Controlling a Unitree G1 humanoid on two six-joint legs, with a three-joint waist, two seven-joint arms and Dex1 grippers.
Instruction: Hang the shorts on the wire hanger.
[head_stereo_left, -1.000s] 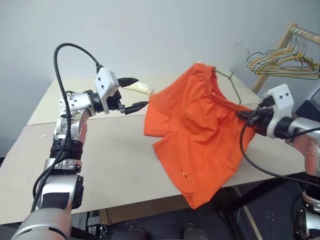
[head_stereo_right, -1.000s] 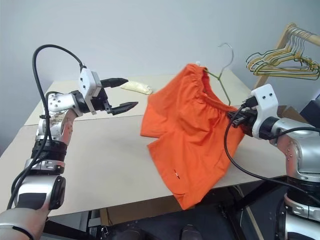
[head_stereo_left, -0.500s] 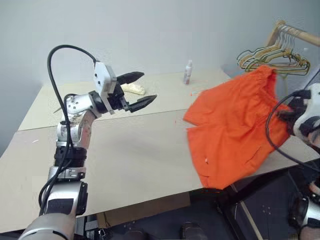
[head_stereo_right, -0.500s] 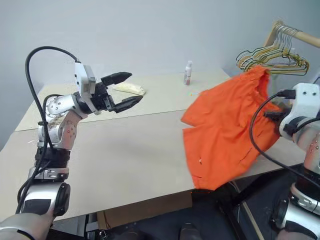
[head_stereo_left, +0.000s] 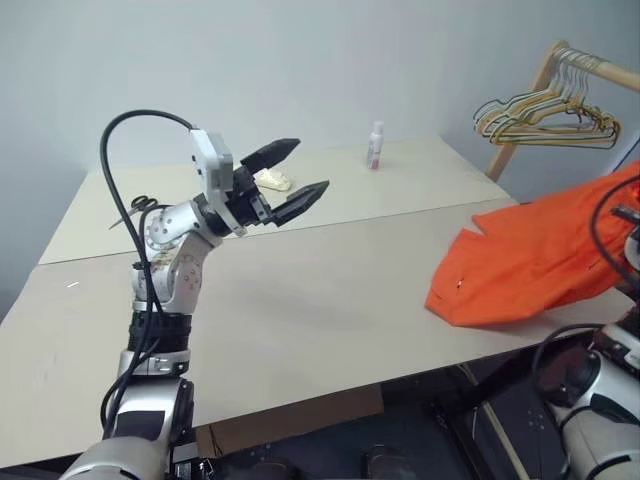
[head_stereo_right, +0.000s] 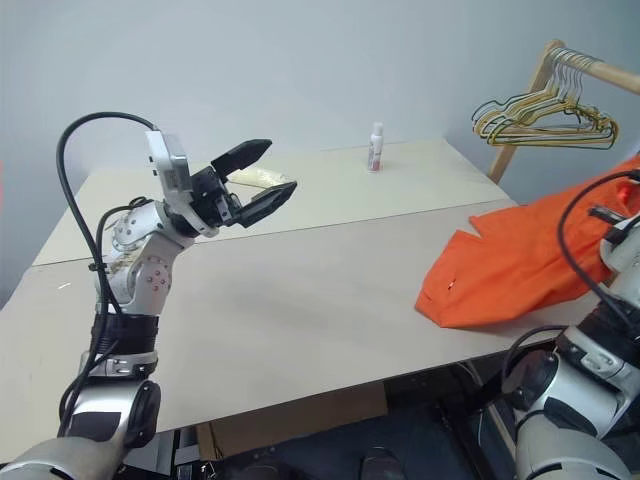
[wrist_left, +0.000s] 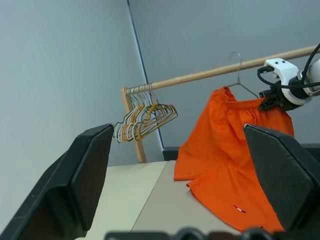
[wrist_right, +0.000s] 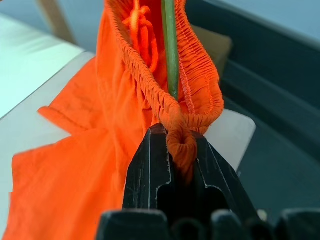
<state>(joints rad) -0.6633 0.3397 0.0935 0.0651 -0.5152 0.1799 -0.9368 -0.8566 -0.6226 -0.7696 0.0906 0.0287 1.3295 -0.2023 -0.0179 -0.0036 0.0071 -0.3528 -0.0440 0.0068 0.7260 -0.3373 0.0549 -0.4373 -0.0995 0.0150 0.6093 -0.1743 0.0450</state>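
Note:
The orange shorts (head_stereo_left: 535, 262) stretch from the table's right end (head_stereo_left: 330, 300) up toward the right edge of the view, their lower part on the tabletop. In the right wrist view my right gripper (wrist_right: 177, 136) is shut on the gathered waistband, and the thin green wire hanger (wrist_right: 170, 45) runs down inside the waistband just beyond the fingertips. The left wrist view shows the shorts (wrist_left: 225, 150) hanging from the hanger's wire (wrist_left: 239, 80), with the right gripper (wrist_left: 271, 103) at the waistband. My left gripper (head_stereo_left: 290, 172) is open, raised over the table's left half, nothing between its fingers.
A bunch of yellow, green and white hangers (head_stereo_left: 545, 108) hangs on a wooden rack at the back right. A small white bottle (head_stereo_left: 376, 145) stands at the table's far edge. A pale yellowish item (head_stereo_left: 268, 180) and scissors (head_stereo_left: 138, 206) lie at the back left.
My right arm has swung far to the right, pulling the shorts from mid-table to the table's right end. The left gripper drew back a little and rolled, staying open.

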